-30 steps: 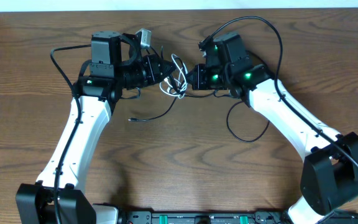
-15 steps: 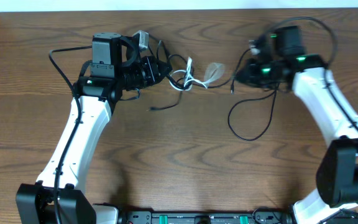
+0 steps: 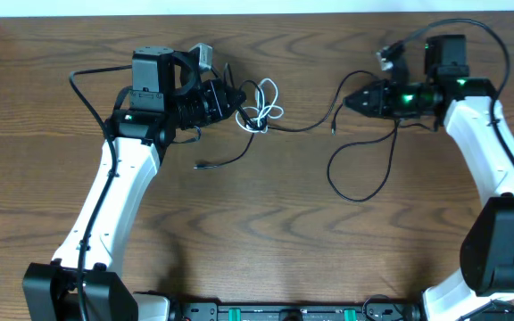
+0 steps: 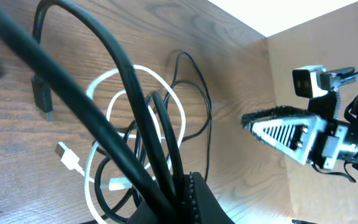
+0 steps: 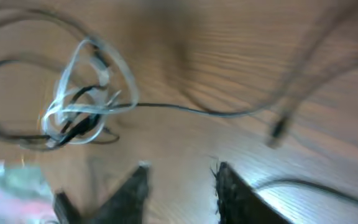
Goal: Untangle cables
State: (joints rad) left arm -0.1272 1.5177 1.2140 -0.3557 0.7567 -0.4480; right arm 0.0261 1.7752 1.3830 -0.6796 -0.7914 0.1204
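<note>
Wood-grain brown table (image 3: 266,241) fills the overhead view. Two white-and-black robot arms come over it from the near edge, the left arm (image 3: 119,192) on the left and the right arm (image 3: 489,160) on the right.

The left gripper (image 3: 232,100) is at the far side, left of the centre, and it is clenched on the bundle of thin cords (image 3: 261,111), several black ones and one white. In the left wrist view the black strands run straight into its closed jaws. The bundle is just to the right of this gripper, and its white loops (image 3: 270,92) are on the far side.

The right gripper (image 3: 353,100) is well apart, at the far right, and points left toward the bundle. Its fingers (image 5: 138,186) stand apart with bare wood between them and grasp nothing.

One long black cord (image 3: 306,128) goes from the bundle to the right and ends in a small dark plug (image 3: 333,127) near the right gripper. A shorter black cord (image 3: 235,159) goes near and left, ending in a small plug tip (image 3: 200,165). A little white plug (image 4: 67,155) lies beside the loops.
</note>
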